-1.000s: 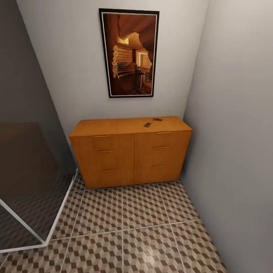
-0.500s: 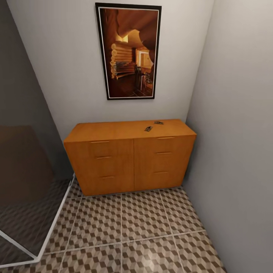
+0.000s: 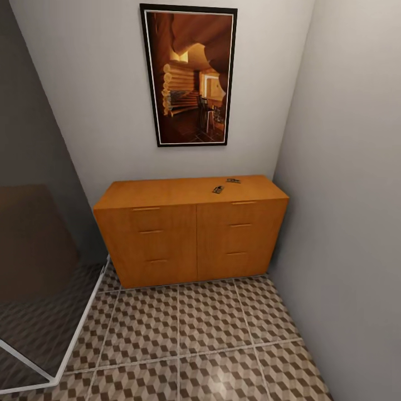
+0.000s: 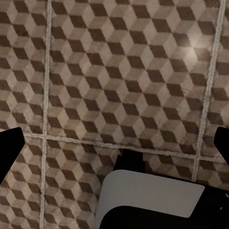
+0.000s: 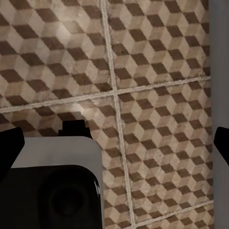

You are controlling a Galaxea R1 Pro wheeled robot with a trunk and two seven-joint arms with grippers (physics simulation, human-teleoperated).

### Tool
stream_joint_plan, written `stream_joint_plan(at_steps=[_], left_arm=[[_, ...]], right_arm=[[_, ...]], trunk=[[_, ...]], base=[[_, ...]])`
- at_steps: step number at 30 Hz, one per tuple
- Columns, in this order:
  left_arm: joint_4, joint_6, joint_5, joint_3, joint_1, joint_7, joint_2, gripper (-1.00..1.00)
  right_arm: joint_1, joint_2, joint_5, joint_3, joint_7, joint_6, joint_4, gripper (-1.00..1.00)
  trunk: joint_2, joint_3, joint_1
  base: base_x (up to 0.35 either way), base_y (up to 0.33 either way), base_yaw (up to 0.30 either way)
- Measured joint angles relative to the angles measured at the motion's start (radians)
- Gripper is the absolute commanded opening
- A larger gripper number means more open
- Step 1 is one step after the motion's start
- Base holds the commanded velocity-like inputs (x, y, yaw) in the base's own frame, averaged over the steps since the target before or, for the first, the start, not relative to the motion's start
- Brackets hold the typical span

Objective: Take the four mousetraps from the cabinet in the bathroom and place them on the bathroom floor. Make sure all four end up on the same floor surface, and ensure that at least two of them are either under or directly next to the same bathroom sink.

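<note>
While both pincers (image 4: pixel 114 143) (image 5: pixel 114 143) hang spread over floor tiles (image 3: pixel 211 334), two apparent mousetraps (image 3: pixel 218 189) (image 3: pixel 233 180) atop cabinet (image 3: pixel 167 234), close together.

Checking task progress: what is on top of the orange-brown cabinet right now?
Two small dark mousetraps lie on the cabinet top, toward its right end, close to each other. The drawers are shut, so nothing inside them can be seen.

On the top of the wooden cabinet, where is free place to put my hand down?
The cabinet top is bare from its left end to past the middle. Two mousetraps lie close together toward the right rear, so that part is the crowded one.
</note>
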Motion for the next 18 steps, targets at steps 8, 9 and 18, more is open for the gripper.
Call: stream_joint_plan(at_steps=[8,9,18], left_arm=[[-0.003,0.001,0.001,0.000,0.000,0.000,-0.003,1.00],[-0.003,0.001,0.001,0.000,0.001,0.000,-0.004,1.00],[0.005,-0.001,0.002,0.002,0.002,0.000,0.002,1.00]], right_arm=[[0.000,-0.005,-0.002,-0.002,0.000,-0.004,-0.003,1.00],[-0.001,-0.009,-0.003,-0.003,0.000,-0.006,-0.004,1.00],[-0.002,-0.018,-0.004,-0.004,0.000,-0.017,-0.007,1.00]], trunk=[[0.000,0.000,0.000],[0.000,0.000,0.000],[0.000,0.000,0.000]], base=[[0.000,0.000,0.000],[0.000,0.000,0.000],[0.000,0.000,0.000]])
